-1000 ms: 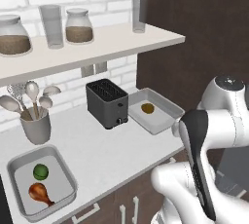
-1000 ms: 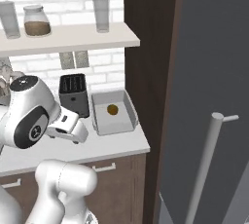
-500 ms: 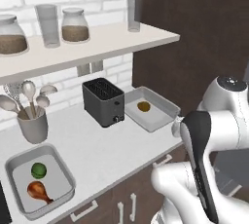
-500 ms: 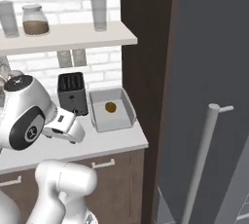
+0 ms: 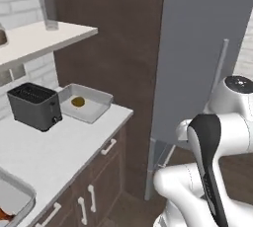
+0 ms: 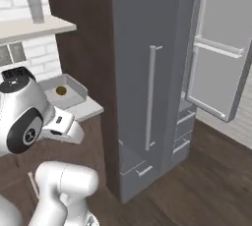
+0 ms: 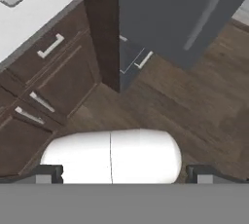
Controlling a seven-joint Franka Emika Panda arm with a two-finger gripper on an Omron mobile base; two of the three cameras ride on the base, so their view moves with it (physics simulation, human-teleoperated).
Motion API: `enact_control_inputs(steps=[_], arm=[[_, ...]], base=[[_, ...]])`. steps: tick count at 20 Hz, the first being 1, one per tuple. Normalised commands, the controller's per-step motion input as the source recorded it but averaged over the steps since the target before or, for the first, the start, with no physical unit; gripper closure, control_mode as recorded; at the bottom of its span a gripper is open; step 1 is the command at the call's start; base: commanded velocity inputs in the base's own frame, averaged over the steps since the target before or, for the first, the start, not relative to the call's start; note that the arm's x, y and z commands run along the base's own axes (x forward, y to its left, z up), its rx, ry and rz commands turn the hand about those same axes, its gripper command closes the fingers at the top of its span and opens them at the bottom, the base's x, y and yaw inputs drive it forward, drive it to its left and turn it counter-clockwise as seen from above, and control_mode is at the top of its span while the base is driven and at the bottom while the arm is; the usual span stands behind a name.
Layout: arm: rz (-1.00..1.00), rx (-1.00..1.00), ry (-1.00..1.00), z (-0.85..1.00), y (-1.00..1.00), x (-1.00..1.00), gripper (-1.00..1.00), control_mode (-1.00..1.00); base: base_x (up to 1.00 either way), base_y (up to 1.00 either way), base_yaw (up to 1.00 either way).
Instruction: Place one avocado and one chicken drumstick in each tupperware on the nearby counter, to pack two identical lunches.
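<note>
Travelling between stops, the gripper (image 7: pixel 124 174) carries nothing, jaws spread wide. The far tupperware (image 5: pixel 85 103), well apart from the jaws, holds one avocado (image 5: pixel 77 101); next, I judge, fetch a chicken drumstick for it.

Three cameras: two behind my arm, one on the hand.

My left base view looks forward and down from behind, with the counter (image 5: pixel 59 147) at 9 o'clock and the tupperware (image 5: pixel 85 103) at 10; the right base view shares that tupperware (image 6: pixel 64 92) and the grey fridge (image 6: pixel 147 72). My hand view looks down at cabinets (image 7: pixel 44 86) and floor (image 7: pixel 194 101).
</note>
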Motion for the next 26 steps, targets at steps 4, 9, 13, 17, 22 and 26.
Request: enact_control_inputs(steps=[4,9,13,17,22,26], arm=[[0.00,0.00,0.00,0.00,0.00,0.00,-1.00,1.00],[0.00,0.00,0.00,0.00,0.00,0.00,-1.00,1.00],[0.00,0.00,0.00,0.00,0.00,0.00,-1.00,1.00],[0.00,0.00,0.00,0.00,0.00,0.00,-1.00,1.00],[0.00,0.00,0.00,0.00,0.00,0.00,-1.00,1.00],[0.00,0.00,0.00,0.00,0.00,0.00,-1.00,1.00]], base=[[0.00,-0.28,-0.91],[0.00,-0.33,-0.92],[0.00,-0.53,-0.86],[0.31,-0.86,-0.44],[0.76,-0.66,-0.01],[1.00,-0.31,0.15]])
